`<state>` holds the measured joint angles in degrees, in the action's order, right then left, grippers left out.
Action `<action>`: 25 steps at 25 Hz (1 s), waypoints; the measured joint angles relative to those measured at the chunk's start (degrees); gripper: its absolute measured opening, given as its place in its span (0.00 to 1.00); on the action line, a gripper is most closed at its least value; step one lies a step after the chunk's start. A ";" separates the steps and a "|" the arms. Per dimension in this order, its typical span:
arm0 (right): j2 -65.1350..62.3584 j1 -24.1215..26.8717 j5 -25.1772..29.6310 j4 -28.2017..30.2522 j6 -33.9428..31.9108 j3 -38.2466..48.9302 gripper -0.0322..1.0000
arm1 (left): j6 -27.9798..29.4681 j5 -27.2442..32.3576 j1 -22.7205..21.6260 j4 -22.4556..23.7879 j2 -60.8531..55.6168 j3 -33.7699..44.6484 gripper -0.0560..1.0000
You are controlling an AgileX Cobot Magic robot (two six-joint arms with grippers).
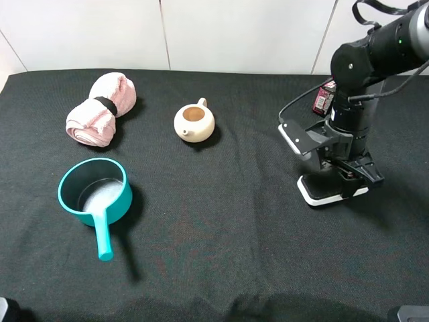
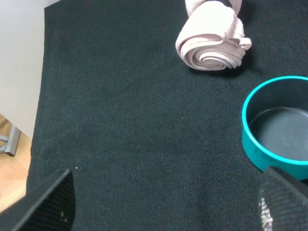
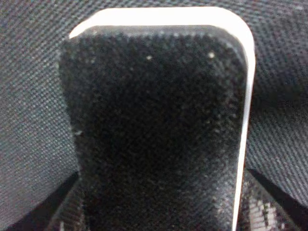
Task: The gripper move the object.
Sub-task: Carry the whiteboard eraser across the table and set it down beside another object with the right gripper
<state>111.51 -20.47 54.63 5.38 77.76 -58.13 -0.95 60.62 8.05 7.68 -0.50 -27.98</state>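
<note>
Our right hand (image 1: 340,182) is down over the block (image 1: 330,196), at 4 o'clock on the surface (image 1: 221,261). In the wrist view its fingers (image 3: 65,214) lie against both long edges of the block (image 3: 159,130), closed to its width and gripping it. The white rim shows round the far end. A red packet (image 1: 324,96) lies at the block's 12 o'clock, near the far edge. Open surface runs from the block toward 9 and 6 o'clock. The teapot (image 1: 194,123) stands off at its 10 o'clock, with the towel (image 1: 100,109) and pan (image 1: 94,191) well beyond. Our left hand (image 2: 163,211) is spread wide over bare surface, by the surface's side edge, with the pan (image 2: 276,125) and towel (image 2: 211,41) close ahead.
</note>
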 joint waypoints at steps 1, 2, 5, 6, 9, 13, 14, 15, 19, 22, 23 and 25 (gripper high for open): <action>0.00 0.00 0.54 -0.11 0.01 -0.40 0.48 | 0.00 0.00 0.00 0.00 0.00 0.00 0.83; -0.11 0.00 0.68 -0.28 -0.06 -0.69 0.48 | 0.00 0.00 0.00 0.00 0.00 0.00 0.83; -1.32 0.00 1.23 -0.46 -0.57 -0.92 0.48 | 0.00 0.00 0.00 0.00 0.00 0.00 0.83; -1.90 0.00 1.46 -0.57 -1.04 -0.98 0.48 | 0.00 0.00 0.00 0.00 0.00 0.00 0.83; -3.25 0.00 2.44 -0.68 -2.53 -1.03 0.48 | 0.00 0.00 0.00 0.00 0.00 0.00 0.83; -5.25 0.00 3.40 -0.87 -5.11 -1.03 0.48 | 0.00 0.00 0.00 0.00 0.00 0.00 0.83; -5.88 0.00 3.40 -1.00 -5.85 -1.03 0.48 | 0.00 0.00 0.00 0.00 0.00 0.00 0.83; -6.67 0.00 3.40 -1.06 -6.80 -1.03 0.48 | 0.00 0.00 0.00 0.00 0.00 0.00 0.83; -9.78 0.00 3.40 -1.16 -11.71 -1.03 0.48 | 0.00 0.00 0.00 0.00 0.00 0.00 0.83; -12.06 0.00 3.40 -1.53 -15.39 -1.03 0.48 | 0.00 0.00 0.00 0.00 0.00 0.00 0.83; -12.90 0.00 3.40 -1.53 -16.57 -1.03 0.48 | 0.00 0.00 0.00 0.00 0.00 0.00 0.83; -14.39 0.00 3.40 -1.53 -17.98 -1.03 0.48 | 0.00 0.00 0.00 0.00 0.00 0.00 0.83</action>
<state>97.12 -20.47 58.03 3.84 59.78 -59.16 -0.95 60.62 8.05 7.68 -0.50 -27.98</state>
